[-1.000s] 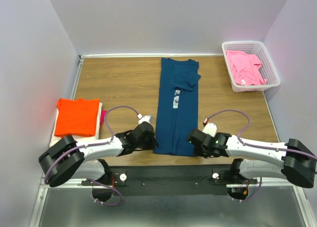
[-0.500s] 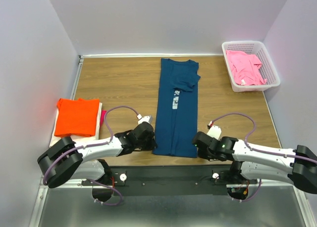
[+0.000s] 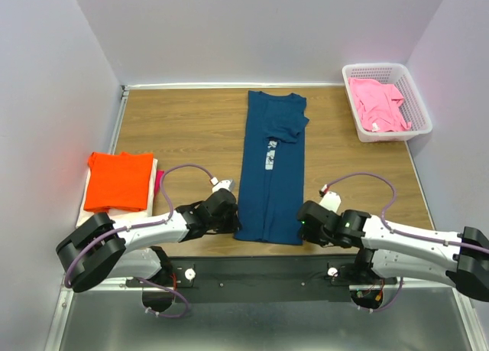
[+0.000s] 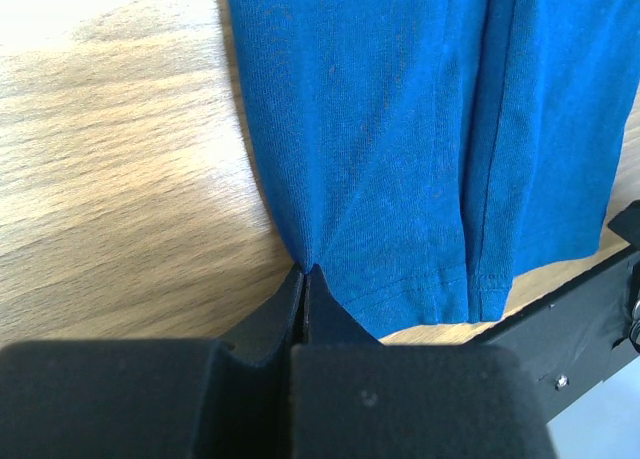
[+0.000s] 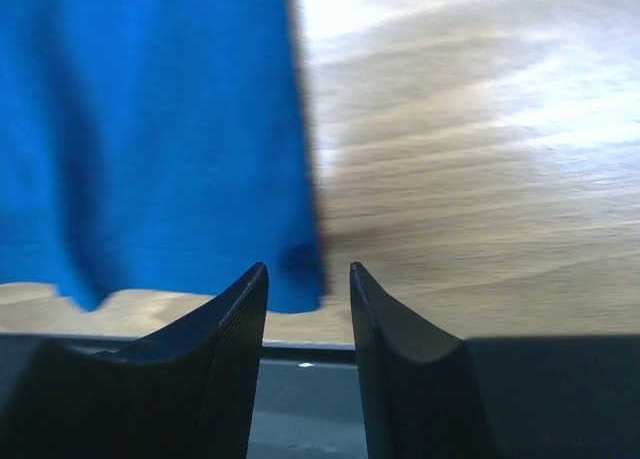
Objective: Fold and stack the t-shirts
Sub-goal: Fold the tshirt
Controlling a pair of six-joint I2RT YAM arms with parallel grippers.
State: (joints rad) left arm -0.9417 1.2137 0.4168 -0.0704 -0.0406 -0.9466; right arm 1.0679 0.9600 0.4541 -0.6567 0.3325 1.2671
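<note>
A dark navy t-shirt (image 3: 271,167) with a small white print lies folded into a long strip down the middle of the table. My left gripper (image 3: 231,216) is shut on its near left hem corner; the left wrist view shows the blue cloth (image 4: 400,149) pinched at the fingertips (image 4: 306,271). My right gripper (image 3: 304,222) is open at the near right hem corner, and the cloth's corner (image 5: 295,269) lies between its fingers, apart from them. An orange t-shirt (image 3: 118,179) tops a folded stack at the left. A pink t-shirt (image 3: 378,102) lies in the basket.
A white lattice basket (image 3: 416,114) stands at the back right. Pale and magenta folded cloth edges (image 3: 157,184) show under the orange tee. The table's near edge and a black rail (image 3: 260,271) run just on the near side of both grippers. Walls close in on three sides.
My right gripper has moved only a little, staying at the shirt's near right corner. The left gripper has stayed clamped on its corner.
</note>
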